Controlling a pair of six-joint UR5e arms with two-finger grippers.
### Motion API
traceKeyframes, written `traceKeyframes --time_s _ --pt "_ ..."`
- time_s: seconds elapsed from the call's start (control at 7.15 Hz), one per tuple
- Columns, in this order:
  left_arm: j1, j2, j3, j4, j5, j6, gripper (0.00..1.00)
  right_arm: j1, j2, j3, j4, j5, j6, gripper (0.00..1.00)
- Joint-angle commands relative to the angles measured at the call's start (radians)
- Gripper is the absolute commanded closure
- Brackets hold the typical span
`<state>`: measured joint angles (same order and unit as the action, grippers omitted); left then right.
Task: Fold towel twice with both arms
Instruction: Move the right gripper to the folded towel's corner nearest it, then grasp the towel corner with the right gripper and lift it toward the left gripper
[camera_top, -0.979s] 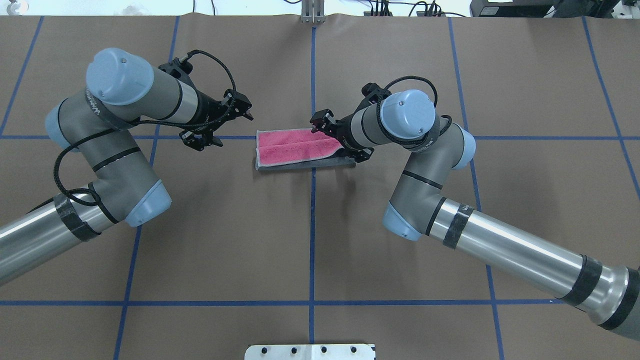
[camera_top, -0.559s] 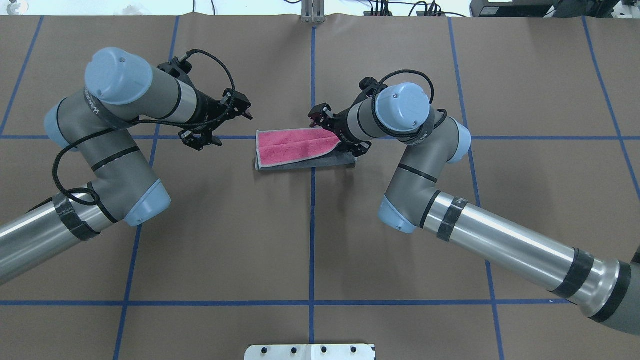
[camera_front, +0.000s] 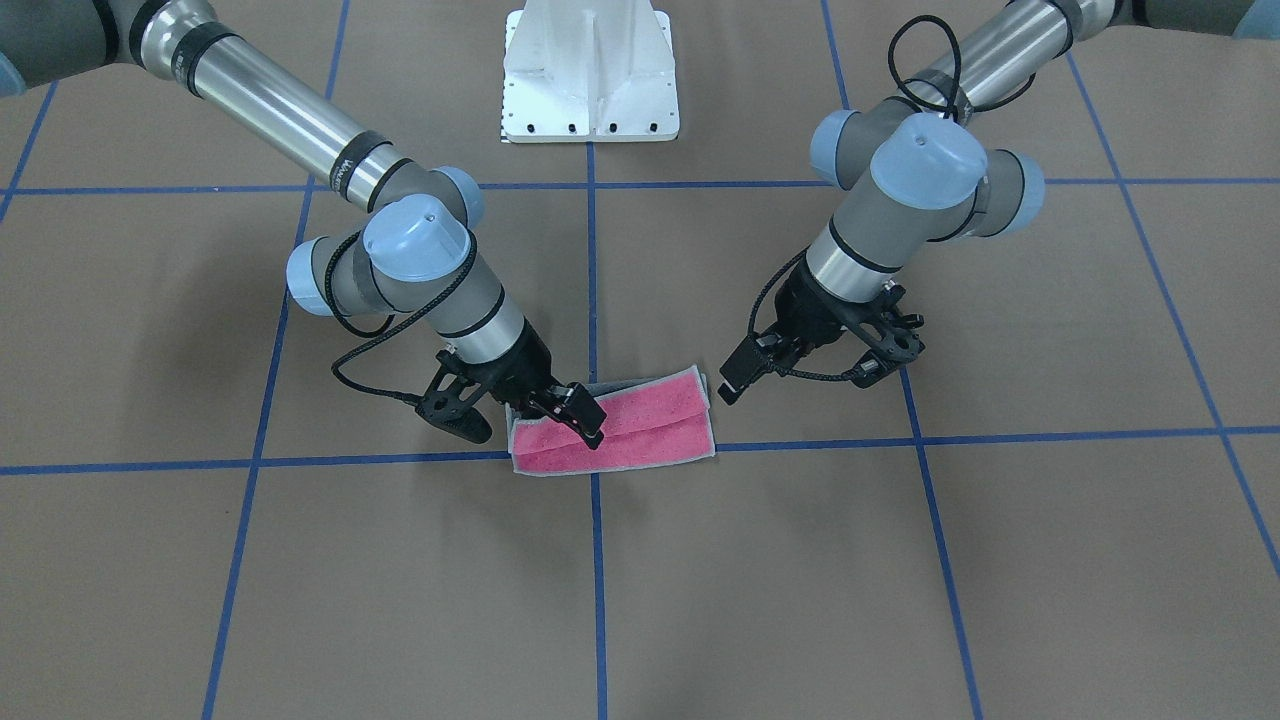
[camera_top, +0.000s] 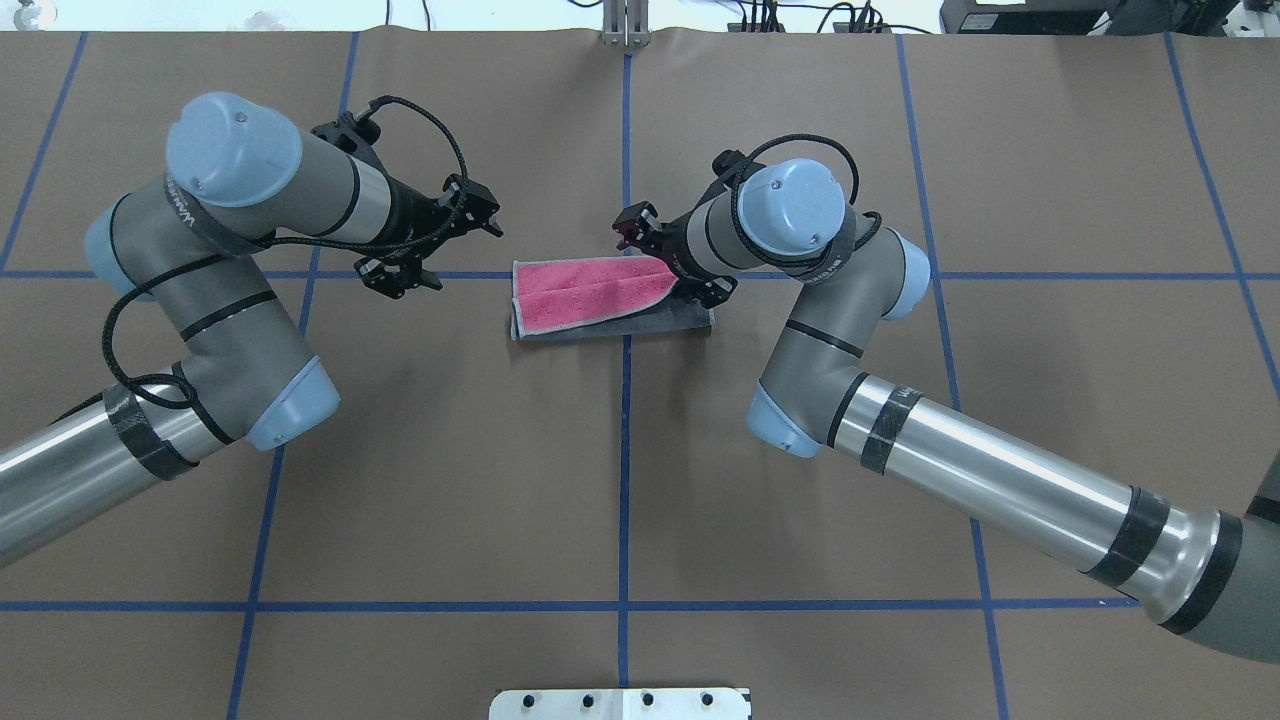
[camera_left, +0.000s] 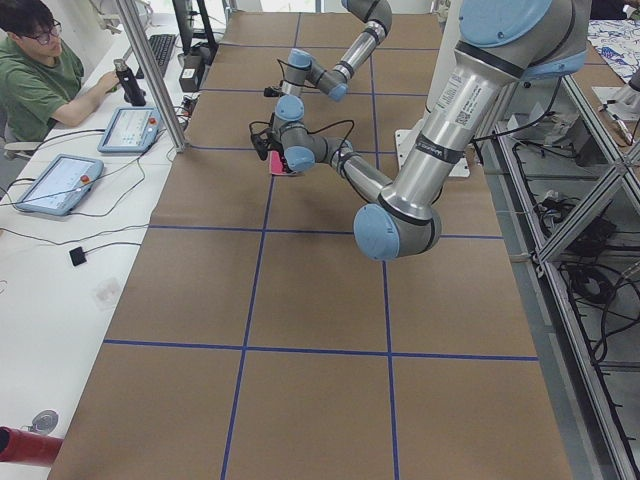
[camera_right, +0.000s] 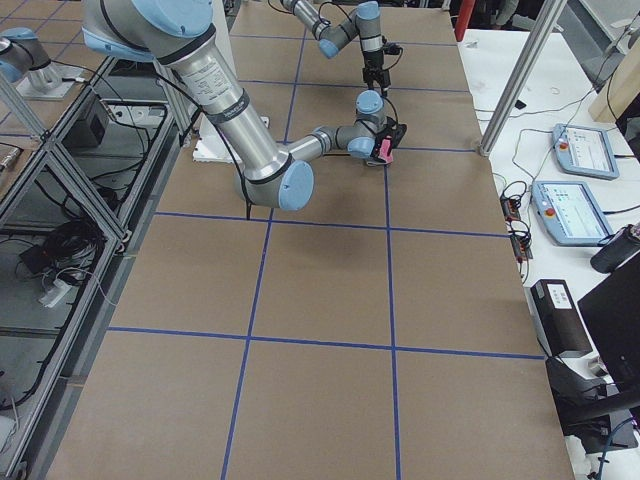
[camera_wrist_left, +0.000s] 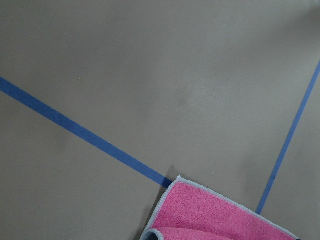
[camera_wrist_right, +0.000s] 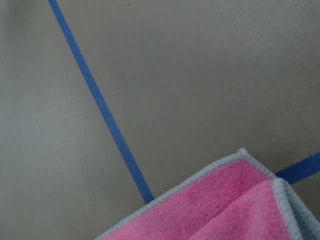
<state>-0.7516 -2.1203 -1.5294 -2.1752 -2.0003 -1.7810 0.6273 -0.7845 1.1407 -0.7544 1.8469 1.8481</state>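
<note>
Towel (camera_top: 585, 292) is lying folded across the blue centre line (camera_top: 625, 450) of the worktop (camera_top: 450, 480). Right pincer (camera_top: 668, 265) is just beside that line, its grip unclear, and left pincer (camera_top: 460, 255) farther off is gaping wide (nothing gripped). For the second fold I'd be pinching both layers squarely.

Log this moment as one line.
towel: folded, pink up | right gripper: over towel end, grip unclear | left gripper: off towel

Robotics lab, blue-taped table (camera_top: 450, 480), teach pendants (camera_right: 582, 152), seated operator (camera_left: 40, 70)
</note>
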Motion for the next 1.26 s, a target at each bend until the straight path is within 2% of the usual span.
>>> traceKeyframes --time_s 0.0,0.84,1.12 --pt "-0.005 0.0 0.0 0.002 0.0 0.0 0.0 0.011 0.03 -0.027 0.001 0.0 -0.001 0.02" --pt "-0.034 0.0 -0.002 0.003 -0.038 0.0 0.0 0.048 0.111 -0.168 0.004 0.0 -0.018 0.02" --pt "-0.051 0.0 -0.005 0.003 -0.064 0.0 0.0 0.057 0.128 -0.186 0.006 0.0 -0.023 0.02"
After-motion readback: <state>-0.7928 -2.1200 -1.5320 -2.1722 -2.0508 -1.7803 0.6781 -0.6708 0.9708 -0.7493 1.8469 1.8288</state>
